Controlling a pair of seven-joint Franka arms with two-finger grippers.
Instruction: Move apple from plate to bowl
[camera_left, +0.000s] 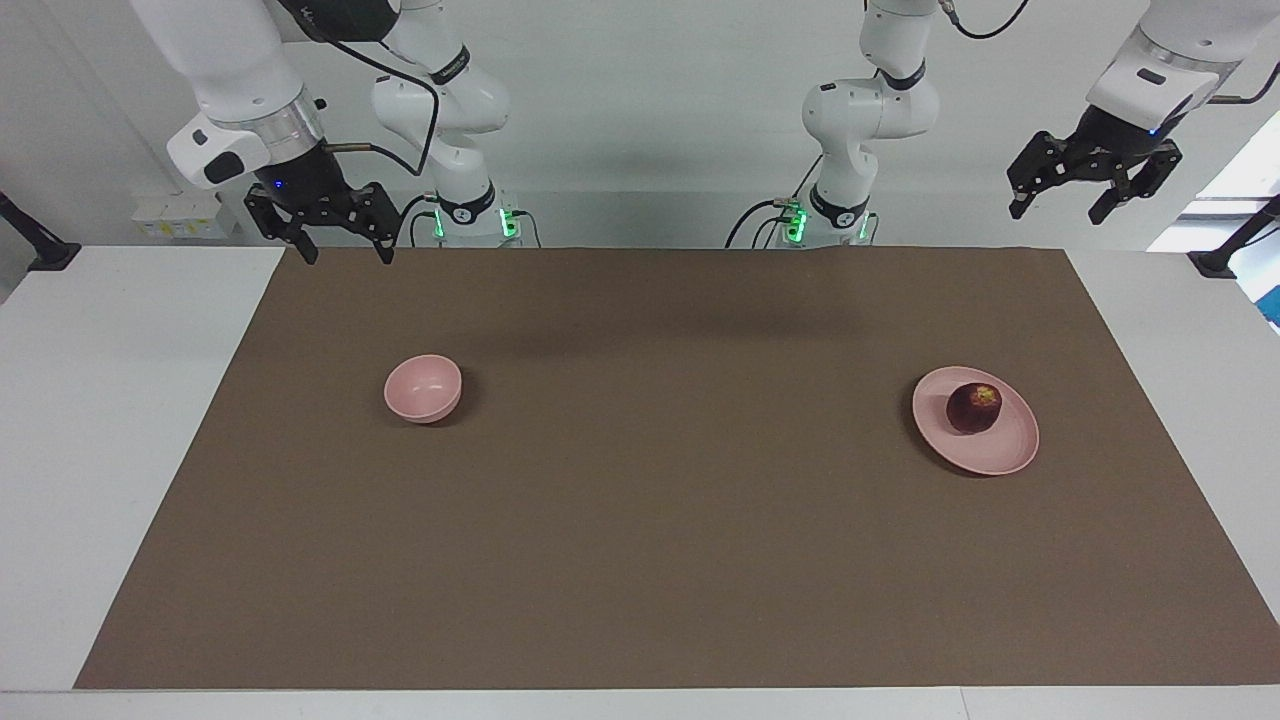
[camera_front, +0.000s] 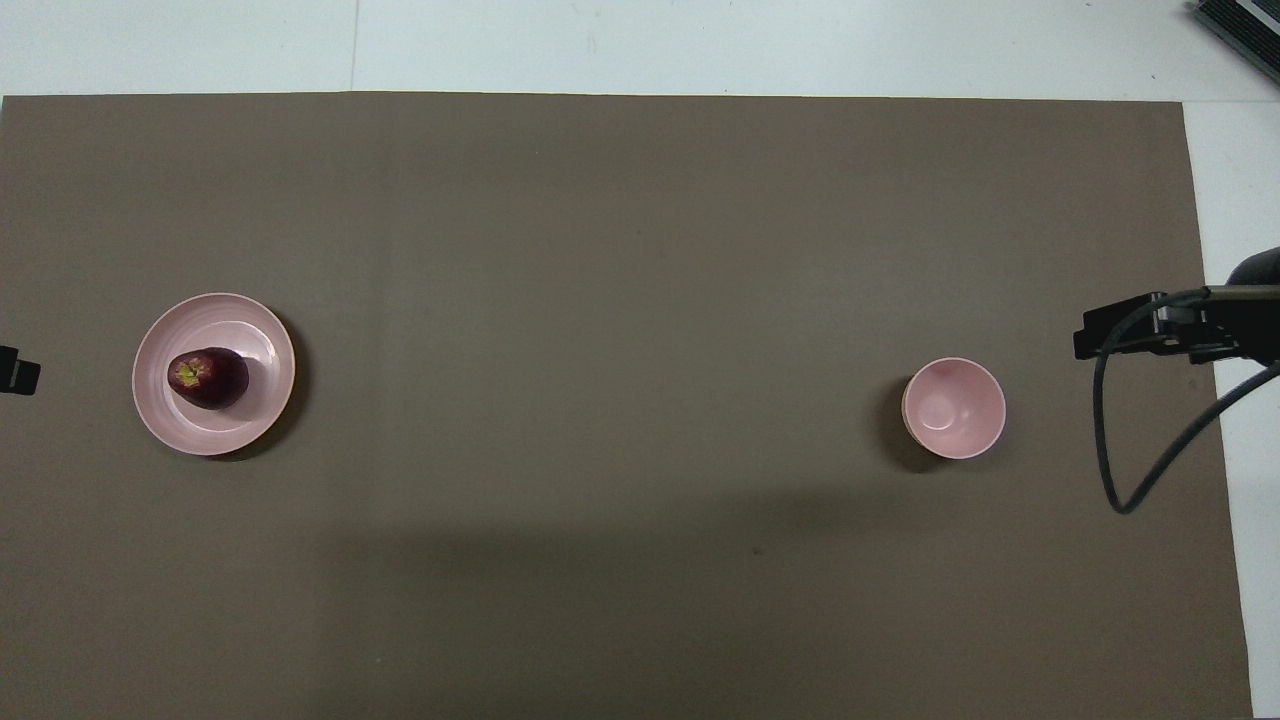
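A small, round, dark red apple (camera_left: 975, 407) with a yellowish patch at its top lay on a wide, shallow, pale pink plate (camera_left: 1000, 455), slightly off the plate's middle, toward the robots. The plate sat on a large brown mat (camera_left: 660, 520) that covered most of the white tabletop (camera_left: 90, 420), close to the mat's edge at the left arm's end and about midway between the mat's edge nearest the robots and the one farthest from them. A small, deep, pale pink bowl (camera_left: 423, 388) stood upright and empty on the same mat toward the right arm's end, well apart from the plate and about level with it. The left gripper (camera_left: 1065, 212) hung high in the air toward the mat's end on the left arm's side, its two black fingers spread wide with nothing between them, well clear of the apple and the plate. The right gripper (camera_left: 347, 257) hung toward the mat's end on the right arm's side, fingers pointing down and likewise spread wide and empty, well apart from the bowl. In the overhead view a black cable (camera_front: 1150, 440) looped down from the right arm over the mat's edge beside the bowl.
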